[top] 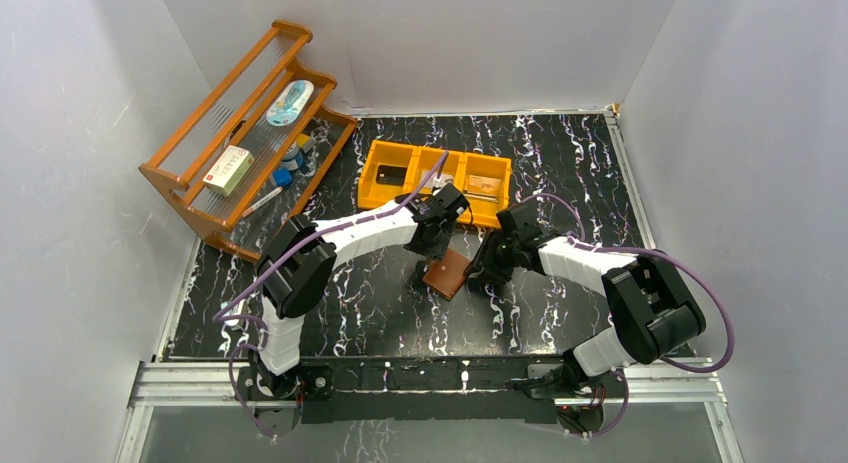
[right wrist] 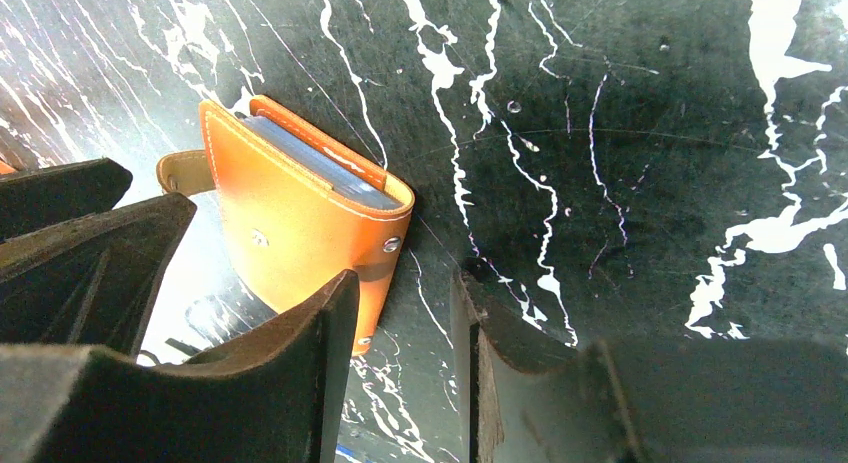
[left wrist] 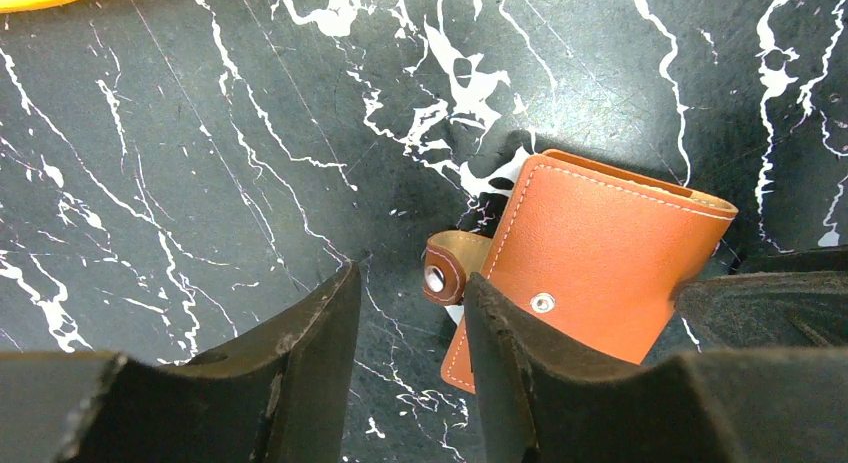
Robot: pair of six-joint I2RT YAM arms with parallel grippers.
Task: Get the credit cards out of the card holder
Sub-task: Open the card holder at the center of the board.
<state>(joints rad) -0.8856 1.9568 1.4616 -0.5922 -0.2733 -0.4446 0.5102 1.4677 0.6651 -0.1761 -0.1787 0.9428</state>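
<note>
- The holder [top: 447, 274] is on the table [top: 560, 163], about mid-table and right between the two arm tips. It sits well in front of the orange bin [top: 368, 178].
- It's folded, brown leather side out with pale stitching along the edge. Its snap strap [left wrist: 444, 272] is undone and sticks out from one side, stud showing.
- From the right wrist cam you can see a thin grey-blue layer sandwiched between the two covers at the open edge. Can't tell if that's cards or just the pockets.
- The left gripper [left wrist: 412, 293] is down low over the table with its jaws apart and bare marble showing in the gap. The loose strap sits just ahead of the tips, close to the right-hand finger [left wrist: 510, 373]. That finger overlaps the holder's near edge in the wrist view. Nothing looks clamped.
- The right gripper [right wrist: 405, 283] is also parted, with the holder's edge showing between the jaws. Most of the holder is off to the side of its finger [right wrist: 300, 373], which covers the holder's near corner. No grip there either.
- The two grippers come at the holder from opposite sides, and you can see the other arm's dark finger at the edge of each wrist view.
- In the bin there's a black card [top: 392, 174] in the left compartment and what looks like a tan card [top: 484, 187] in the right one. The middle one is partly hidden by the left arm.
- A wooden rack [top: 165, 173] stands at the back left with a white-and-red box [top: 228, 169] on it.
</note>
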